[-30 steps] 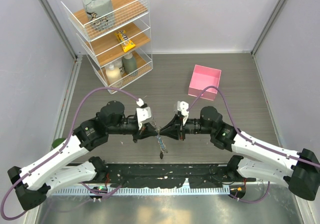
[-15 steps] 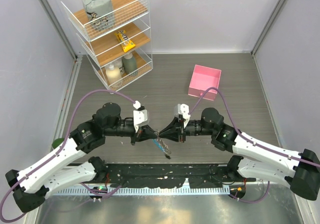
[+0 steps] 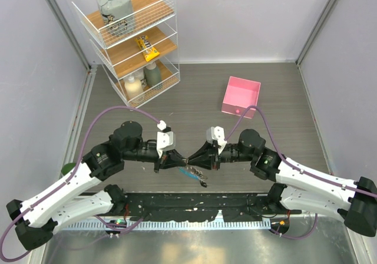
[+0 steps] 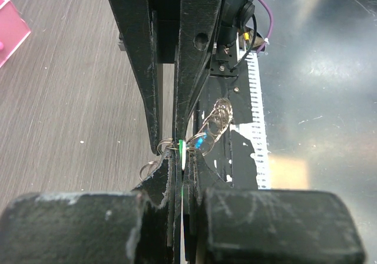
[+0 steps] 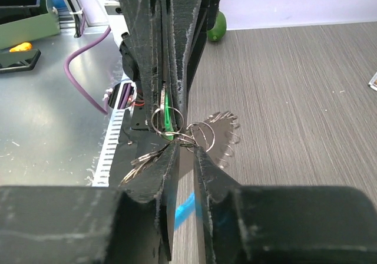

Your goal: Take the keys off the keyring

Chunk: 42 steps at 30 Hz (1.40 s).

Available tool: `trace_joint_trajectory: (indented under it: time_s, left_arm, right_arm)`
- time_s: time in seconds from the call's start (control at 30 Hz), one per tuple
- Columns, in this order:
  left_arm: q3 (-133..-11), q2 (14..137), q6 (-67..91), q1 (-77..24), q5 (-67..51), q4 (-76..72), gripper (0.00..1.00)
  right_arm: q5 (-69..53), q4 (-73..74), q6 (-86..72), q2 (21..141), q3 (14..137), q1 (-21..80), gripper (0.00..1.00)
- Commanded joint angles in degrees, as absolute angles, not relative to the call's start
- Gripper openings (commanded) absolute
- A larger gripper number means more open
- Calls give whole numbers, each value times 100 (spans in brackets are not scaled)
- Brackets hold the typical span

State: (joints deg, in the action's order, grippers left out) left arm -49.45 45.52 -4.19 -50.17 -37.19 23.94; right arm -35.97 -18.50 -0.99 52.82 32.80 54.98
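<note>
**Two pincers nose to nose over a light, slack keyring**

The left pincer (image 3: 178,159) was pressed together on the green-headed key (image 4: 182,152), whose plastic head showed as a thin green sliver between its tips. The right pincer (image 3: 193,157) met it tip to tip. Its jaws stood nearly closed and appeared to nip the keyring (image 3: 197,174) at the cluster of wire loops, though the exact contact was hard to make out. The rest of the ring sagged just below the tips, above the counter (image 3: 194,93), with its blue strip (image 5: 184,208) dangling.

The load was judged very light. The key was stiff and flat, its plastic head the surest place to hold. The chain and loops were limp, thin and smooth metal, likely to slide or swing, so a hold close to the clasp or loop would serve better than one on the slack.

Open counter lay beyond the tips. The pink box (image 3: 241,96) and the wire shelf rack (image 3: 131,40) stood well apart. The black base plate (image 3: 194,205) at the near edge lay near below the hanging ring.
</note>
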Motion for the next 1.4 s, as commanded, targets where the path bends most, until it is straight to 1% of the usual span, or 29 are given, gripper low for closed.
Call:
trace_joint_trajectory:
  time_s: [0.0, 0.07, 0.17, 0.2, 0.27, 0.33, 0.47, 0.53, 0.57, 0.83, 0.97, 1.1, 1.23, 1.27, 1.37]
  left_arm:
    - [-5062, 4526, -554, -5010, -3674, 2100, 0]
    - [-5071, 4544, -562, -5019, -3674, 2092, 0]
    - [-5089, 4579, -563, -5010, -3700, 2092, 0]
    - [-5098, 4597, -571, -5010, -3709, 2092, 0]
    - [-5133, 4632, -571, -5018, -3718, 2127, 0]
    - [-5159, 4649, -580, -5010, -3735, 2118, 0]
    - [-5159, 4649, -598, -5010, -3753, 2100, 0]
    - [-5177, 4641, -606, -5010, -3753, 2118, 0]
    - [-5185, 4623, -606, -5010, -3753, 2127, 0]
    - [-5212, 4553, -729, -5010, -3630, 2145, 0]
    - [-5229, 4579, -773, -5010, -3621, 2144, 0]
    - [-5238, 4597, -870, -5010, -3648, 2171, 0]
    - [-5159, 4597, -975, -4984, -3375, 2110, 0]
    - [-5124, 4614, -1019, -4949, -3375, 2066, 0]
    - [-5080, 4763, -1133, -4729, -3611, 1908, 0]
  right_arm:
    - [-3718, -2198, -26, 5089, 3278, 5599, 27]
    - [-3639, -2171, -18, 5063, 3252, 5599, 29]
    - [-3612, -2206, -26, 5045, 3243, 5607, 30]
    - [-3621, -2206, -35, 5036, 3243, 5607, 29]
    - [-3665, -2215, 114, 5054, 3261, 5607, 21]
    - [-3717, -2189, 140, 5080, 3287, 5607, 20]
    - [-3770, -2171, 158, 5141, 3296, 5607, 25]
    - [-3779, -2136, 202, 5142, 3296, 5607, 30]
    - [-3753, -2127, 220, 5142, 3278, 5607, 31]
    - [-3622, -2092, 316, 5220, 3261, 5607, 31]
    - [-3542, -2083, 352, 5291, 3287, 5607, 33]
    - [-3296, -2109, 352, 5300, 3278, 5607, 40]
    - [-2998, -2180, 360, 5247, 3252, 5564, 48]
    - [-2840, -2214, 334, 5247, 3243, 5503, 52]
    - [-2970, -2434, 37, 5265, 3191, 5125, 54]
